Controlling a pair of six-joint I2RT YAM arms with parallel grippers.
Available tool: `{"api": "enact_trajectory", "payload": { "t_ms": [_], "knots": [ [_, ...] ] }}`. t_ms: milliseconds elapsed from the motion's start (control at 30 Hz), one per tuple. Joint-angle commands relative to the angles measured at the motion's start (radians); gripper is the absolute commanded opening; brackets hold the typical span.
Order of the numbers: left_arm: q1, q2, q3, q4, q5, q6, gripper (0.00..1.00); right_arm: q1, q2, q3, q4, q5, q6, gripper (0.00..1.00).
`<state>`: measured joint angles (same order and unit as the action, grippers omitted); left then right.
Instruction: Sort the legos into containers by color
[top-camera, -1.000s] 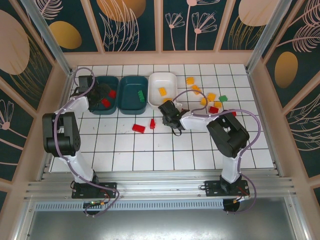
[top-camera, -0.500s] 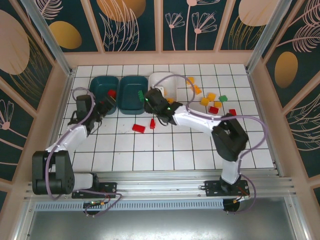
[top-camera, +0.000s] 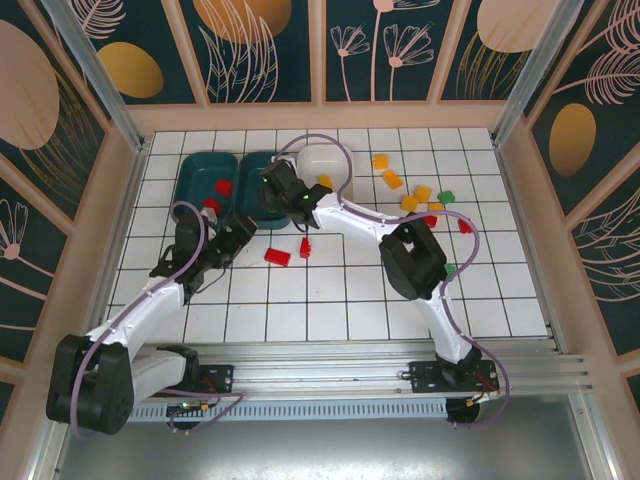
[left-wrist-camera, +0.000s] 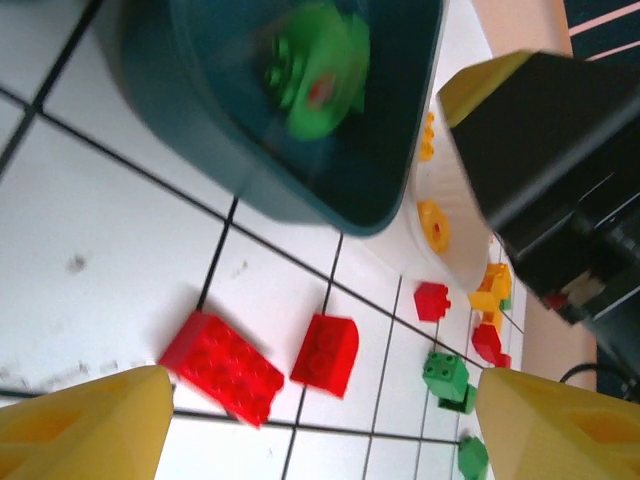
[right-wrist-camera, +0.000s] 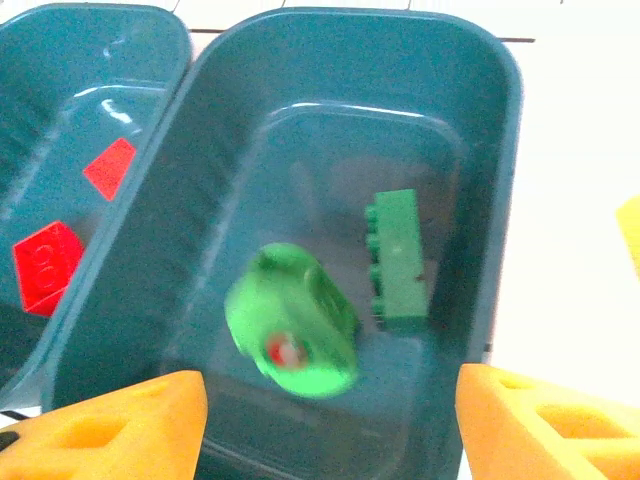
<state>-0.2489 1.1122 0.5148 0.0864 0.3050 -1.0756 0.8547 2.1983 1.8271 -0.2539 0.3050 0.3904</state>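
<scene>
Your right gripper (right-wrist-camera: 330, 425) hangs over the middle teal tray (right-wrist-camera: 230, 130), its orange fingers (right-wrist-camera: 110, 425) spread wide with nothing between them. Below the gap, inside that tray, is a blurred green piece (right-wrist-camera: 295, 322); you cannot tell whether it rests on the tray floor. Just right of it, a green brick (right-wrist-camera: 396, 262) lies along the tray's right wall. The left teal tray (right-wrist-camera: 60, 60) sits just beside this one and holds two red bricks (right-wrist-camera: 45, 265).

Your left gripper (left-wrist-camera: 322, 405) hovers low over the white tiles on the near side of the trays. Its yellow fingers (left-wrist-camera: 85, 425) are apart and grip nothing. Just beyond the gap lie a flat red brick (left-wrist-camera: 222, 365) and a sloped red brick (left-wrist-camera: 327, 353), close together but not touching. Both stop short of the teal tray's near wall.

From above, your right arm (top-camera: 350, 220) stretches leftward just far of that red pair, so room is tight there. The white tray (top-camera: 325, 160) stands right of the teal ones with an orange brick (left-wrist-camera: 432, 222) inside. Further right, loose orange bricks (top-camera: 408, 203), a green one (top-camera: 445, 197) and red ones (top-camera: 465, 226) are scattered toward the right wall. The near rows of tiles (top-camera: 300, 310) between your two arms give you the widest open floor.
</scene>
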Motion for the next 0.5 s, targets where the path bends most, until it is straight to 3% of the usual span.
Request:
{"api": "enact_trajectory", "payload": {
  "t_ms": [0,300,467],
  "knots": [
    [-0.053,-0.020,-0.007,0.020,-0.038,-0.201,0.81,-0.034,-0.146,-0.090,-0.006,0.078,-0.002,0.67],
    [-0.240,0.134,0.219,-0.288,-0.187,-0.413,0.87,-0.157,-0.499,-0.581,0.070,0.162,0.083,0.67],
    [-0.284,0.297,0.297,-0.378,-0.169,-0.430,0.87,-0.208,-0.678,-0.793,0.105,0.126,0.112,0.67]
  ]
}}
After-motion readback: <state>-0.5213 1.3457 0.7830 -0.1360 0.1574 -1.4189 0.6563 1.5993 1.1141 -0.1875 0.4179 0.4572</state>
